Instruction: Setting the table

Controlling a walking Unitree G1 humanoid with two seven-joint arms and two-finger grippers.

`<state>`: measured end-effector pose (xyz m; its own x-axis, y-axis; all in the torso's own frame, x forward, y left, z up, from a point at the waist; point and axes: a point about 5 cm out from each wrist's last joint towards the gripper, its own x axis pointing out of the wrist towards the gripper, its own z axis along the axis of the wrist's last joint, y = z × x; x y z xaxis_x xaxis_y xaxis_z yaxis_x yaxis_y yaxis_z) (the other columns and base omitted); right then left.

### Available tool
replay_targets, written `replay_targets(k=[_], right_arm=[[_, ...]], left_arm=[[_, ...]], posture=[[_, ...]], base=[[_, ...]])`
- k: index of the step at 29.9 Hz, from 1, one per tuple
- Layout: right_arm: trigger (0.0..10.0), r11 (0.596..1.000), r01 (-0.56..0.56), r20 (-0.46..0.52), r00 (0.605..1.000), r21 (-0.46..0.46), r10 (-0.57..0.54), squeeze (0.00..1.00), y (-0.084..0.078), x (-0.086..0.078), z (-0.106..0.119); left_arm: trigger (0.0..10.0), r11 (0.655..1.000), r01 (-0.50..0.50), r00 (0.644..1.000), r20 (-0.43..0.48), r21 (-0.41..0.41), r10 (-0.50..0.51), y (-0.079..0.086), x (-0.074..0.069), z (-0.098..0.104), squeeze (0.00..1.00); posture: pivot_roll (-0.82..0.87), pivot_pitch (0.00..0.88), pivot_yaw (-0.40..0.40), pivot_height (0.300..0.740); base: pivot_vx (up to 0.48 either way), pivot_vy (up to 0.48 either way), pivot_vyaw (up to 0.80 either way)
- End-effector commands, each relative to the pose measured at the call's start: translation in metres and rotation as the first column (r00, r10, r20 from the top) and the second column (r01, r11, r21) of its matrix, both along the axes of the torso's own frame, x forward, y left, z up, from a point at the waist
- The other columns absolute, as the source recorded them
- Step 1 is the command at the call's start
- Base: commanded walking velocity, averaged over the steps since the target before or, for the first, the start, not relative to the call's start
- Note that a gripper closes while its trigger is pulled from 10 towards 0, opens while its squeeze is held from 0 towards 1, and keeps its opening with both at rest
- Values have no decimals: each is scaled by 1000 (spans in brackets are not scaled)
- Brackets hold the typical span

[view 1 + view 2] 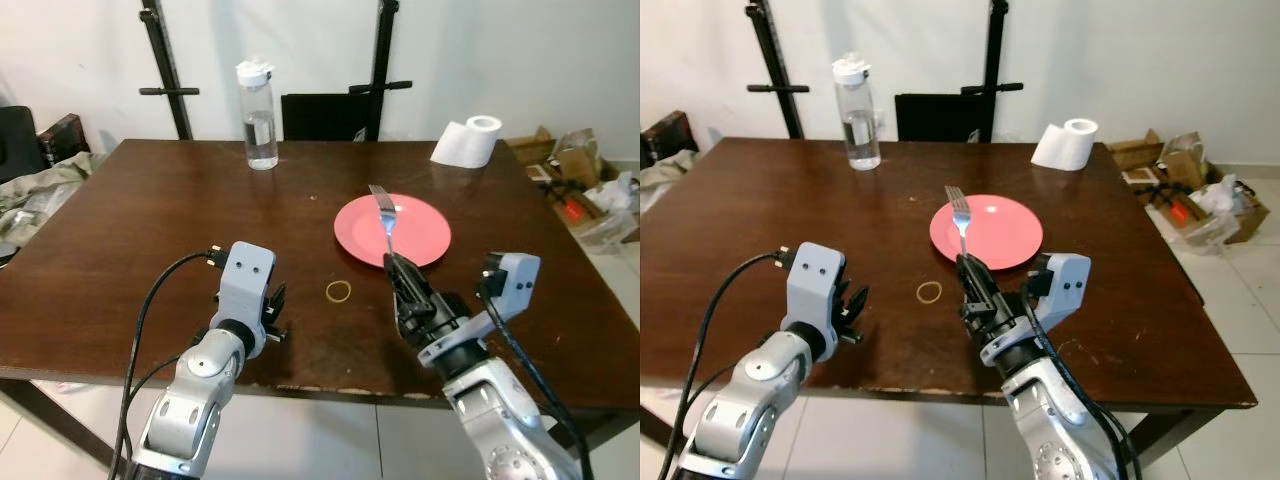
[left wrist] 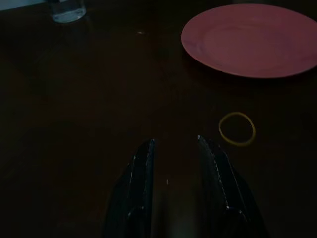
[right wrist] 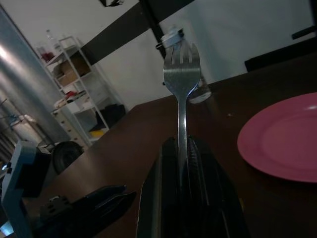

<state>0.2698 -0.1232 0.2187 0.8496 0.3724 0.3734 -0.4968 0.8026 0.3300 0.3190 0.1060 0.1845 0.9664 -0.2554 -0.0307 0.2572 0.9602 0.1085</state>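
A silver fork (image 1: 383,218) stands up out of my right gripper (image 1: 393,264), which is shut on its handle, tines pointing up and away. The fork is held above the table's near side, just in front of the pink plate (image 1: 410,232); in the right wrist view the fork (image 3: 181,84) rises from the black fingers (image 3: 163,173) with the plate (image 3: 287,139) off to one side. My left gripper (image 1: 275,305) hovers low over the dark wooden table (image 1: 150,220), open with nothing between its fingers (image 2: 143,183).
A yellow rubber band (image 1: 339,291) lies between the two grippers. A clear water bottle (image 1: 259,115) stands at the far edge, a paper towel roll (image 1: 468,142) at the far right corner. A black chair (image 1: 330,115) sits behind the table; boxes (image 1: 580,180) clutter the floor at right.
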Motion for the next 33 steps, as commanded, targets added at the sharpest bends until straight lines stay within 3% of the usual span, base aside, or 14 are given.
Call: replay_targets(k=[1,16,33], right_arm=[[10000,1000,4,-8,1000,0,-4,0,0,0,-1],[10000,1000,6,-6,1000,-2,-6,0,-1,0,-1],[10000,1000,6,-19,1000,-13,-6,0,-1,0,-3]], left_arm=[[10000,1000,-8,1000,-11,11,8,2,1,-5,0],[10000,1000,-8,1000,-4,8,8,1,1,-5,0],[10000,1000,23,1000,9,-20,-23,-4,-2,1,0]], posture=[[32,112,125,740],[30,106,125,740],[33,111,127,740]], base=[[480,0,0],[440,0,0],[0,0,0]])
